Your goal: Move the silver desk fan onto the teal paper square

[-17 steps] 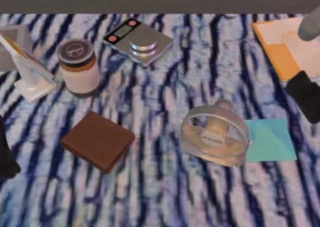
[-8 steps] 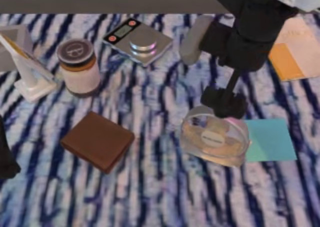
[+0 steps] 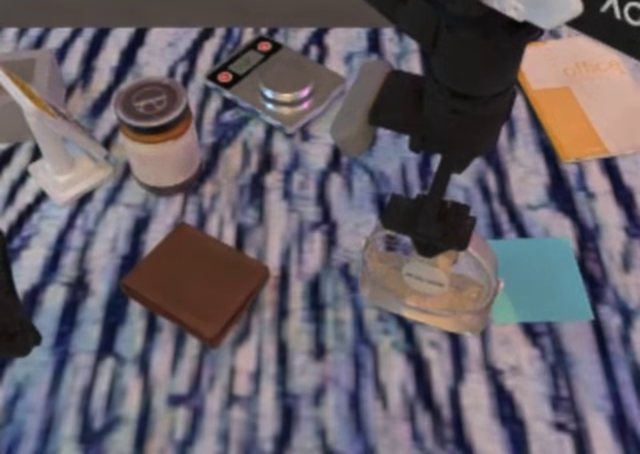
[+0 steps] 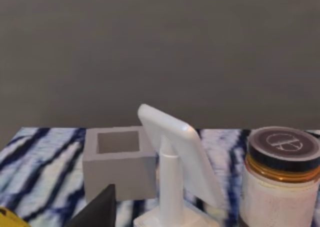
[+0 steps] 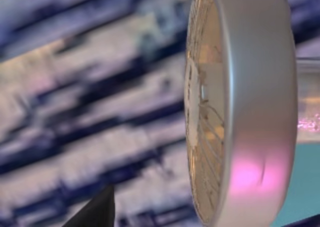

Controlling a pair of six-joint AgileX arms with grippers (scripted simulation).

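Observation:
The silver desk fan (image 3: 430, 282) stands right of the table's middle, its round caged face and label disc turned to the front. Touching its right side lies the teal paper square (image 3: 545, 279), flat on the cloth. My right gripper (image 3: 432, 226) hangs straight over the fan's top rim, open. In the right wrist view the fan's rim (image 5: 250, 102) fills the frame close up, one dark fingertip (image 5: 100, 209) stands on its face side, and the other finger is out of view. My left gripper (image 3: 12, 319) is parked at the left edge, open and holding nothing.
A silver scale with red buttons (image 3: 278, 79) sits at the back. A lidded jar (image 3: 157, 134), a white stand (image 3: 55, 139) and a grey cube (image 4: 117, 162) fill the back left. A brown box (image 3: 195, 282) lies front left, and an orange "office" booklet (image 3: 585, 99) back right.
My right arm swung in from the back right and came down over the fan's top rim. The fan, the teal paper and the left arm have stayed put.

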